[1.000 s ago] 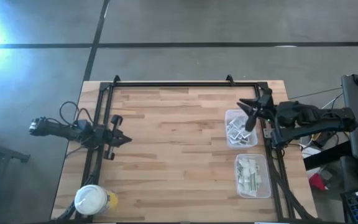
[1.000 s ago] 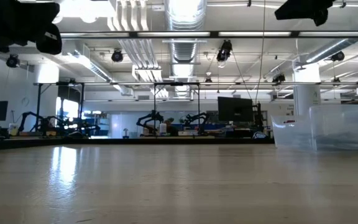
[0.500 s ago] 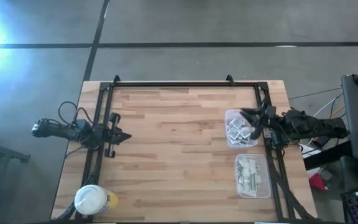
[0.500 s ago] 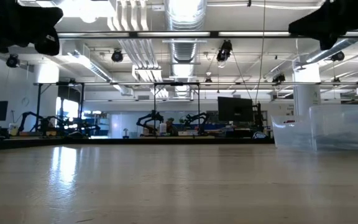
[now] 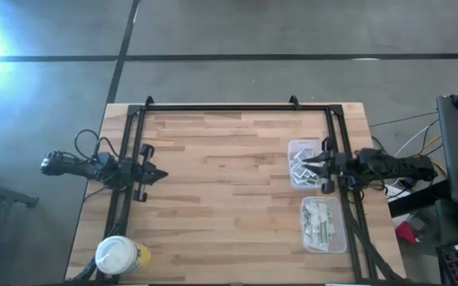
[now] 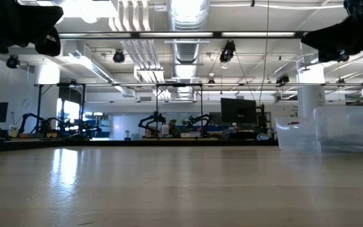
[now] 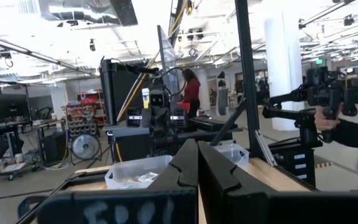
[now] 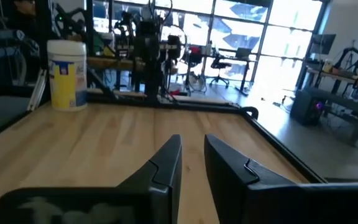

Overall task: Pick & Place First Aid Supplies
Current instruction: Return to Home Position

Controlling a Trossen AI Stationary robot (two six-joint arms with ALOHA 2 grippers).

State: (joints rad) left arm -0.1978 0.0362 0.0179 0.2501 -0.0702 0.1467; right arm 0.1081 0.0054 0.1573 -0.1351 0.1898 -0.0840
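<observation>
Your right gripper [image 5: 312, 164] hangs at the table's right edge with its tips over the upper clear tub [image 5: 295, 146], fingers a narrow gap apart and holding nothing, while your left gripper [image 5: 159, 174] sits by the left rail, fingers pressed together and empty. The first aid supplies [image 5: 299, 165] lie in the tubs: white squares in the upper one, pale strips [image 5: 319, 221] in the lower tub [image 5: 342, 238] just beside it. A black frame [image 5: 221, 106] rims the table [image 5: 229, 199], and the white-lidded jar [image 5: 116, 254] stands at a left-side corner, well apart from both tubs
</observation>
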